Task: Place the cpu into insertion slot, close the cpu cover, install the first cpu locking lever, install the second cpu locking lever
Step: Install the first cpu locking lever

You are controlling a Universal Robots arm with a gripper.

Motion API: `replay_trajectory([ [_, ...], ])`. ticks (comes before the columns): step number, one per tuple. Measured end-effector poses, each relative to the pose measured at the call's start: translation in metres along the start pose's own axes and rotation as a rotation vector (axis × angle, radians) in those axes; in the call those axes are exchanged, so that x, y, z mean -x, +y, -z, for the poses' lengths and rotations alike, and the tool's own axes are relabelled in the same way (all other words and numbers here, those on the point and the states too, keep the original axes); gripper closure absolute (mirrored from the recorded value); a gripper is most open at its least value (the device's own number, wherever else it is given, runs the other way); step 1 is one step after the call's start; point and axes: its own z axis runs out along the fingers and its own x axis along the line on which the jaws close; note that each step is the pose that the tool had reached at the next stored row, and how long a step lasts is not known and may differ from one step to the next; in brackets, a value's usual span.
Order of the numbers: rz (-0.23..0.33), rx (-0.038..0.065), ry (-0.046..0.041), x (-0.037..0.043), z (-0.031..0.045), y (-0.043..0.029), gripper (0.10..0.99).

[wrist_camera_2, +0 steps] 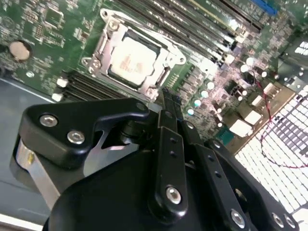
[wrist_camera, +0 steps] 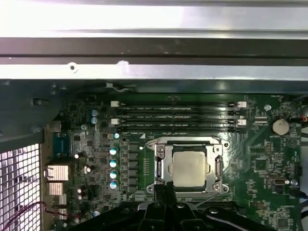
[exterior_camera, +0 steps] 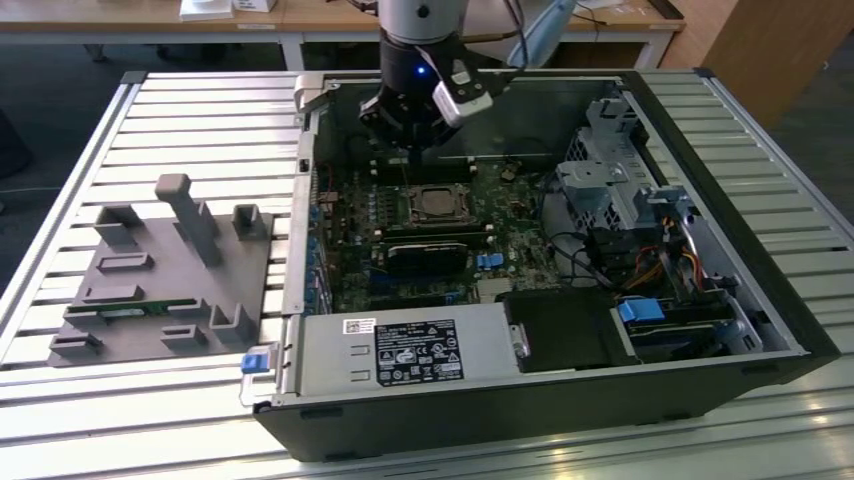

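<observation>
The cpu (wrist_camera: pixel 188 167) (wrist_camera_2: pixel 131 60), a silvery square chip, lies flat in the insertion slot (wrist_camera: pixel 188 143) on the green motherboard. The cpu cover (wrist_camera: pixel 160 167) (wrist_camera_2: pixel 102 46), a silver frame, lies down around the chip's edges. In the exterior view the cpu (exterior_camera: pixel 434 207) sits mid-board inside the open computer case. My gripper (exterior_camera: pixel 418 160) (wrist_camera_2: pixel 166 94) (wrist_camera: pixel 162 188) hangs just above the board beside one edge of the socket. Its black fingers are pressed together and hold nothing. The locking levers are thin but visible.
Long black memory slots (wrist_camera: pixel 178 115) run beside the socket. A black heatsink module (exterior_camera: pixel 427 255) sits on the other side of it. The case wall (wrist_camera: pixel 154 72), a drive cage (exterior_camera: pixel 627 180) and the power supply (exterior_camera: pixel 400 350) hem the board in. A grey fixture (exterior_camera: pixel 160 270) stands on the slatted table.
</observation>
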Motion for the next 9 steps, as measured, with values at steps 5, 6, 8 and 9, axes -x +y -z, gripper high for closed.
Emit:
replay_trajectory([
  [5,0.010,0.000,0.0000,-0.0115,-0.0066,0.0000,0.969],
  [6,0.012,0.000,0.0000,-0.0133,-0.0078,0.0002,0.969],
  [8,0.017,0.000,0.0000,-0.0180,-0.0094,0.0011,0.969],
  [9,0.018,0.000,0.0000,-0.0202,-0.0099,0.0018,0.969],
])
